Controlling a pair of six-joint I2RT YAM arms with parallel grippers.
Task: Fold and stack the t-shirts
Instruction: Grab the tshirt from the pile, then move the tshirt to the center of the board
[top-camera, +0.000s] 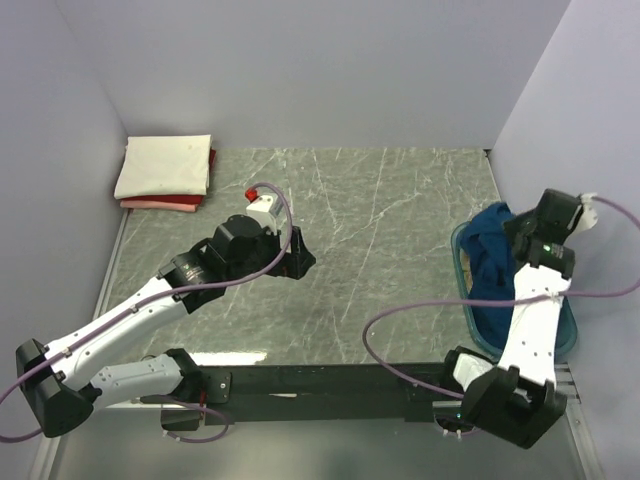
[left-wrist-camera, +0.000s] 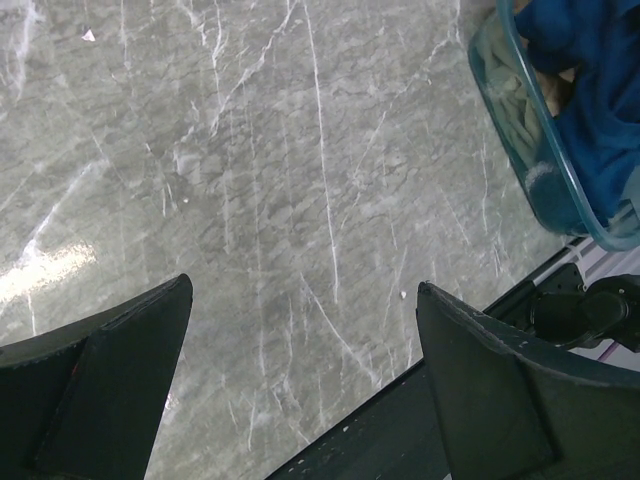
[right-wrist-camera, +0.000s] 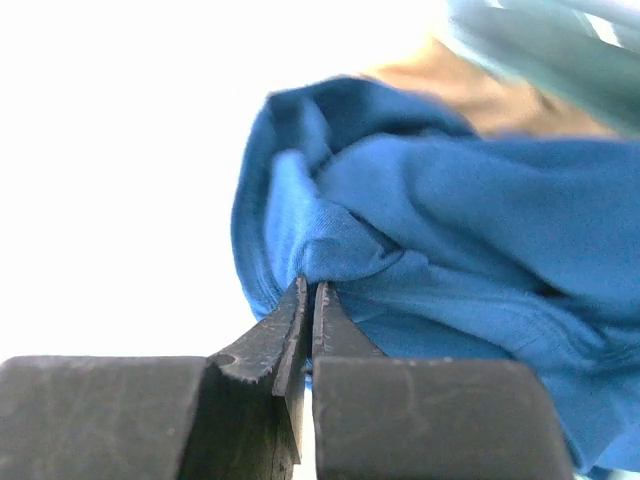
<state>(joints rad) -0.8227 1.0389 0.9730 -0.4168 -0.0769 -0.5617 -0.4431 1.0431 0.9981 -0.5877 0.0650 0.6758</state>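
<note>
A crumpled dark blue t-shirt (top-camera: 492, 262) lies in the teal plastic tub (top-camera: 572, 333) at the right. My right gripper (top-camera: 512, 228) is shut on a fold of the blue t-shirt (right-wrist-camera: 450, 230) at its upper edge; the jaws pinch the cloth (right-wrist-camera: 311, 285). A tan cloth (right-wrist-camera: 480, 95) shows behind it. A folded cream t-shirt (top-camera: 165, 165) lies on a folded red/pink one (top-camera: 170, 203) at the back left. My left gripper (top-camera: 300, 250) is open and empty over the marble table (left-wrist-camera: 300, 200); the blue shirt (left-wrist-camera: 600, 110) and tub (left-wrist-camera: 520, 150) show at its upper right.
White walls close the table at the back, left and right. The black front rail (top-camera: 330, 378) runs along the near edge. Purple cables loop from both arms.
</note>
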